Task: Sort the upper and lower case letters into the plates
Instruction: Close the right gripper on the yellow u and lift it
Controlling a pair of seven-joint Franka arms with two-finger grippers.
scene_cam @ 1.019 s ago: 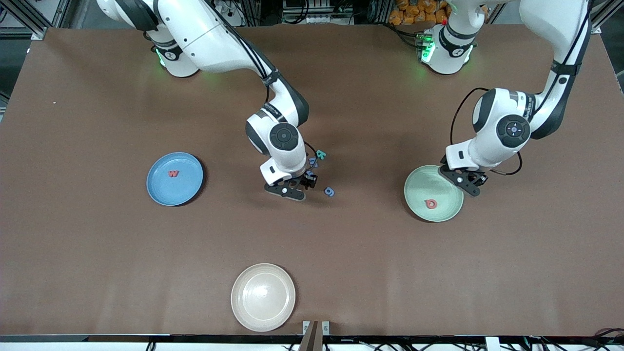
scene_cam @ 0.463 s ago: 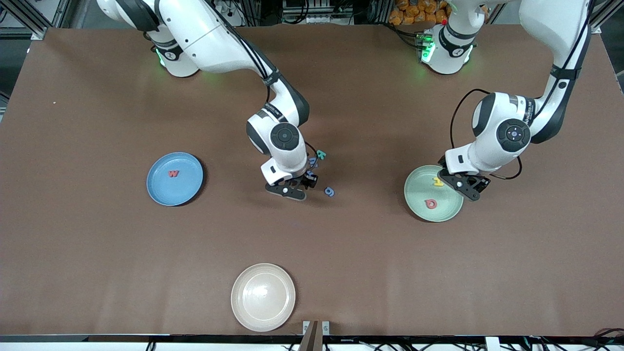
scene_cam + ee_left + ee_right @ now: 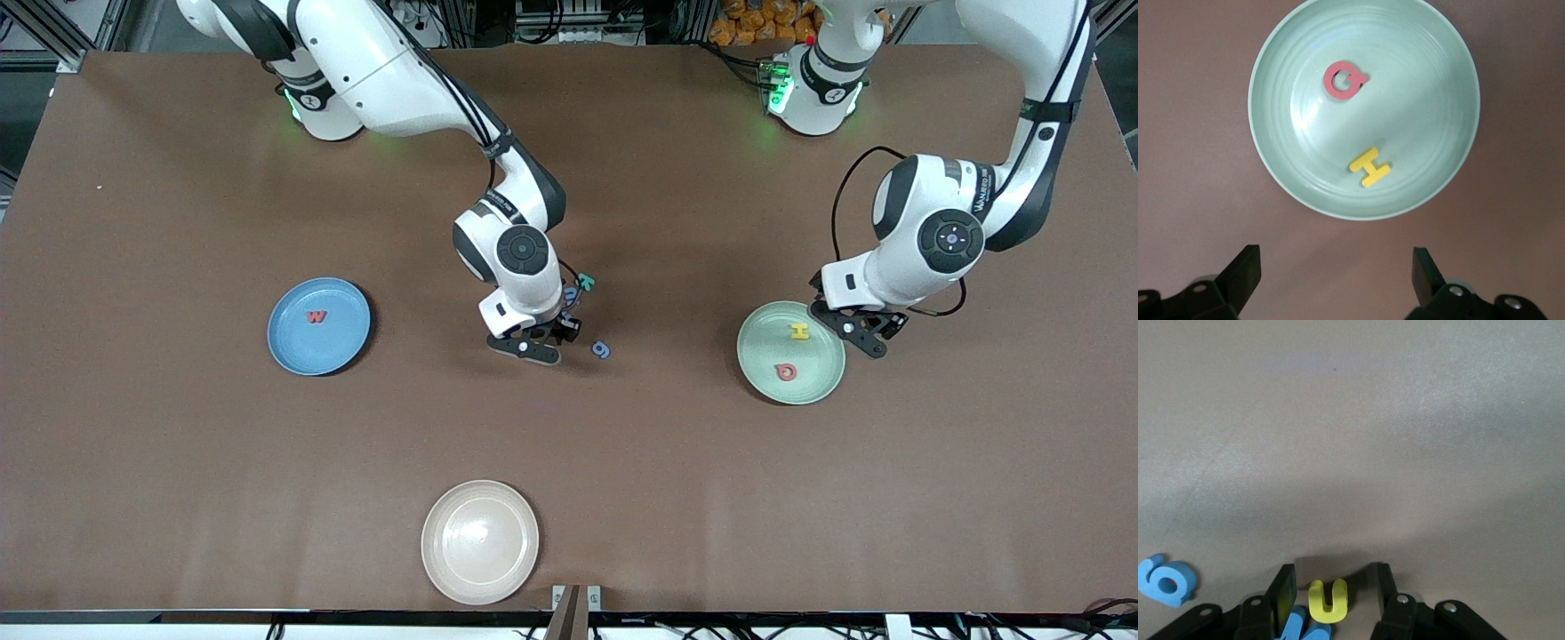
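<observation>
Right gripper down at mid-table cluster, fingers narrowing around yellow u, not yet pinching; light, stiff, thin, best edge-gripped; left gripper wide, empty, beside pale green plate.

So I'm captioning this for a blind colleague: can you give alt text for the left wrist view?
A pale green plate on a brown table holds a red-pink letter Q and a yellow letter H, lying apart. The left hand is open beside the plate, holding nothing.
</observation>
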